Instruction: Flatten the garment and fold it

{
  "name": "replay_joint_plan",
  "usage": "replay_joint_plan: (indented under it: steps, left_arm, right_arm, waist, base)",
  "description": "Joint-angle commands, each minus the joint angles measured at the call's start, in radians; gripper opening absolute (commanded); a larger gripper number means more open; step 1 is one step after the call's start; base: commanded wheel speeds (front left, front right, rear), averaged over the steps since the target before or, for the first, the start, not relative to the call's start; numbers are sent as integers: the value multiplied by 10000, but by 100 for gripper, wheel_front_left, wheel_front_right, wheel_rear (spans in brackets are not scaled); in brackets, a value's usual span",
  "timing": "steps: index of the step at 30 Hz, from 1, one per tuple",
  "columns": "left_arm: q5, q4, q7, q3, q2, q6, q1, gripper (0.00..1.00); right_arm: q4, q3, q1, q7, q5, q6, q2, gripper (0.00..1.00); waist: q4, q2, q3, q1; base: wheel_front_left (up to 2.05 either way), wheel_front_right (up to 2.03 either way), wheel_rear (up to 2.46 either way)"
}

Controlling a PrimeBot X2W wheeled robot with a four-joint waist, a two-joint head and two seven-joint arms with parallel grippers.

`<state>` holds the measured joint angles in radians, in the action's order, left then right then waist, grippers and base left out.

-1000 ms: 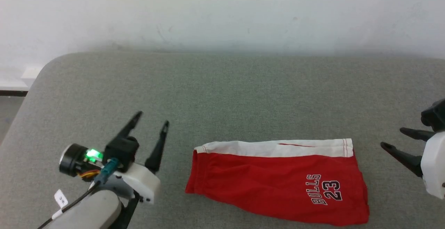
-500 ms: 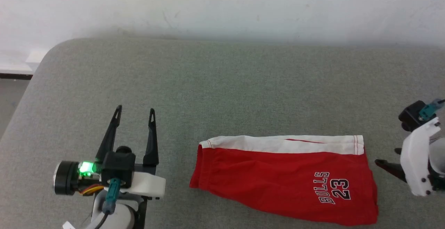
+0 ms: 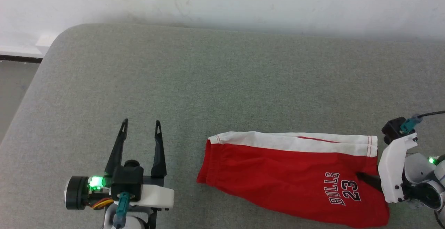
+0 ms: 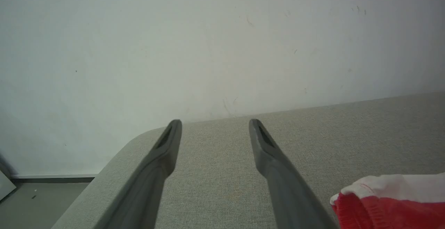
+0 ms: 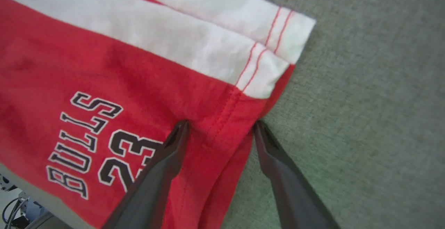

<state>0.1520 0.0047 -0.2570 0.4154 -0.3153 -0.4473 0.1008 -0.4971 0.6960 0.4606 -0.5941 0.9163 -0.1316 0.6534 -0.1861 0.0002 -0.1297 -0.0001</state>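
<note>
The shorts lay on the bench with their long axis running left to right — the right hand, fingers apart, straddled the hem at their right end, whereas the left hand, likewise apart, stood beside the left end.

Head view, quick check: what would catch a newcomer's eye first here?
The bright red shorts with a white band and BULLS 23 print lie on the grey padded surface, right of centre. The right gripper stands open astride the hem at their right end, one finger over red fabric, the other over grey. The left gripper is open too, apart from the shorts on their left.
</note>
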Motion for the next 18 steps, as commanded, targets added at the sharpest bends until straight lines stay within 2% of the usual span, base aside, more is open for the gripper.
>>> replay_joint_plan:
  steps: [1, 2, 3, 12, 18]
  left_arm:
    - [-144, 25, -46, -122, 84, 90, -131, 100]
    - [-235, 30, -46, -226, 156, 161, -176, 100]
    - [-310, 25, -47, -342, 229, 215, -222, 100]
    - [-847, -63, -47, -1097, 575, 596, -718, 100]
    - [-1021, -44, -47, -1267, 741, 930, -883, 100]
  right_arm:
    - [-205, 262, -533, -35, 58, 9, -381, 100]
    - [-219, 319, -573, -10, 76, 9, -413, 32]
    - [-199, 324, -574, 125, 76, 9, -430, 0]
    - [269, 17, -244, 986, 369, 9, -3, 0]
    - [1106, -198, -356, 1311, 545, 9, 858, 0]
  waist:
    - [-17, -2, -15, 1]
    - [-6, -2, -13, 1]
    - [14, -2, -7, 1]
    - [361, -2, 344, 1]
    - [519, -2, 558, 1]
  base:
    - [0, 0, 0]
    - [0, 0, 0]
    - [0, 0, 0]
    - [0, 0, 0]
    - [0, 0, 0]
